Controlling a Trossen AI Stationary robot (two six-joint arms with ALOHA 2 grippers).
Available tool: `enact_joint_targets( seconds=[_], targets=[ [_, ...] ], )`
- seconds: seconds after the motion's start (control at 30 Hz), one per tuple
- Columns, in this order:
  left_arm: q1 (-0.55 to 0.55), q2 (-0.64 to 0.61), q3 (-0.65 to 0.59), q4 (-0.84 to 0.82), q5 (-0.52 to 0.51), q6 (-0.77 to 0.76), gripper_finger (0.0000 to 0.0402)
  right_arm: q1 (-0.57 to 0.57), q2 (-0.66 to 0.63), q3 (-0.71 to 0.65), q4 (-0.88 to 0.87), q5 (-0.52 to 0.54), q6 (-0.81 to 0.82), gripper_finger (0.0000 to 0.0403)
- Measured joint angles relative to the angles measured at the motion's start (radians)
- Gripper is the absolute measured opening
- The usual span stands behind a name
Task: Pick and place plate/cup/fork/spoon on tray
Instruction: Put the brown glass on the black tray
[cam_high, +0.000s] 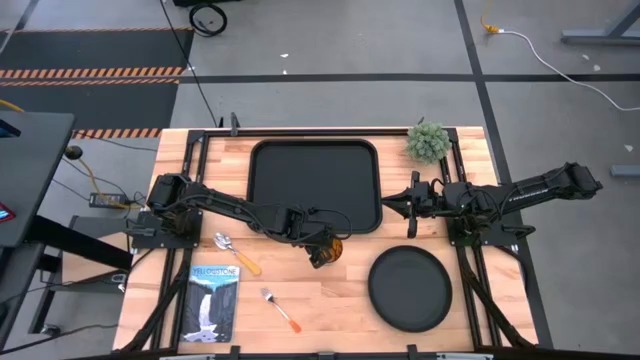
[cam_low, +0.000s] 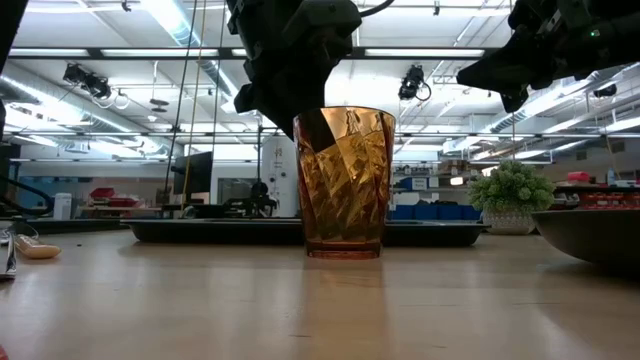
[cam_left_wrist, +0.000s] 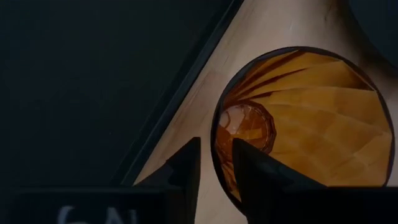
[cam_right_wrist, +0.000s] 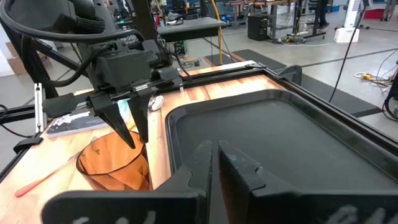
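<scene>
The amber cup (cam_high: 334, 248) stands upright on its base on the wood table (cam_low: 300, 300), just off the near edge of the black tray (cam_high: 315, 185). My left gripper (cam_high: 322, 250) is over the cup's mouth and closing on its wall. My right gripper (cam_high: 393, 203) is shut and empty, just right of the tray's right lip. The round black plate (cam_high: 410, 288) lies near the front right. The spoon (cam_high: 235, 252) and the fork (cam_high: 280, 308) lie on the table to the cup's left. My left gripper has the cup's wall at the rim (cam_left_wrist: 215, 138) between its fingers, on the side toward the table's left. One finger (cam_left_wrist: 264, 180) is inside the cup and one (cam_left_wrist: 185, 177) is outside. The fingers come from above, slanting down. The cup stands upright with its base on the table (cam_low: 343, 250).
A booklet (cam_high: 213, 300) lies at the front left. A small green plant (cam_high: 428, 142) stands at the far right by the tray's corner. Bare wood shows between the cup and the plate.
</scene>
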Motion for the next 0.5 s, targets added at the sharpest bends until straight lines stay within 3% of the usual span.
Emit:
enact_joint_targets(
  seconds=[0.5],
  targets=[
    [-0.001,-0.001,0.000,0.002,0.000,0.029,0.0016,0.000,0.000,0.000,0.023,0.013,-0.020,0.0032]
  ],
)
